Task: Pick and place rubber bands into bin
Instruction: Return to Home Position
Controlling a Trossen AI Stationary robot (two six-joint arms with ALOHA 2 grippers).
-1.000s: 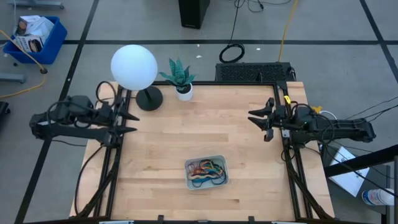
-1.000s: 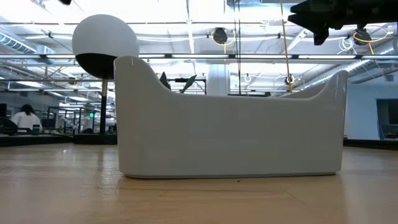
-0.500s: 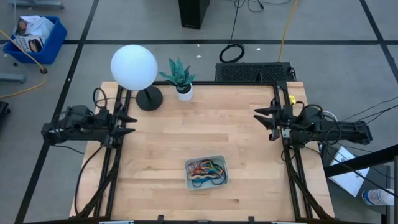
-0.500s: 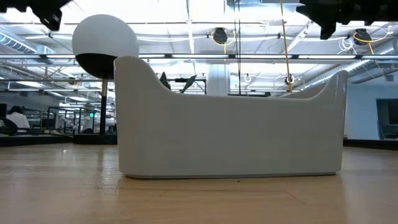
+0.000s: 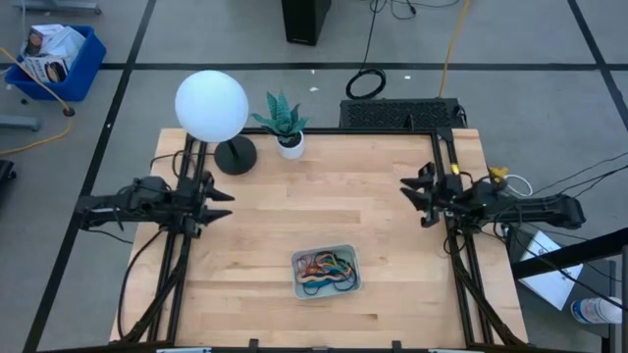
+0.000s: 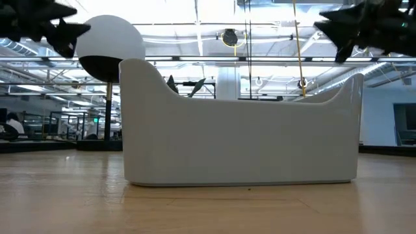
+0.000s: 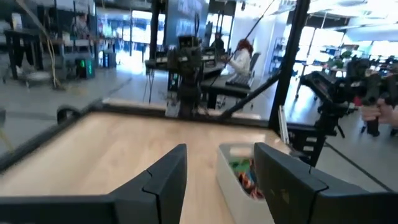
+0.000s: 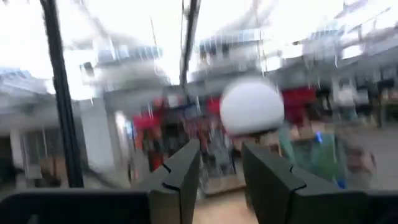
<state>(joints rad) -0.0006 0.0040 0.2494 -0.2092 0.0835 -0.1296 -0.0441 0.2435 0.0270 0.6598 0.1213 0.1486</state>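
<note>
The pale grey-blue bin (image 5: pixel 327 272) stands on the wooden table near its front edge, holding a tangle of red, orange, green, blue and black rubber bands (image 5: pixel 325 265). The low view shows the bin's side wall (image 6: pixel 240 136) close up. The bin and some bands also show in the left wrist view (image 7: pixel 239 174). My left gripper (image 5: pixel 222 203) is open and empty, in the air over the table's left edge. My right gripper (image 5: pixel 411 191) is open and empty, in the air near the table's right edge.
A white globe lamp (image 5: pixel 211 105) on a dark base and a small potted plant (image 5: pixel 284 123) stand at the table's far edge. The bare wood (image 5: pixel 324 196) lies between the two grippers. A blue crate (image 5: pixel 54 59) sits on the floor beyond the table.
My left gripper has barely shifted across the table. My right gripper has drawn slightly back toward the right edge. Both have dropped lower. The bin and the bands have stayed still.
</note>
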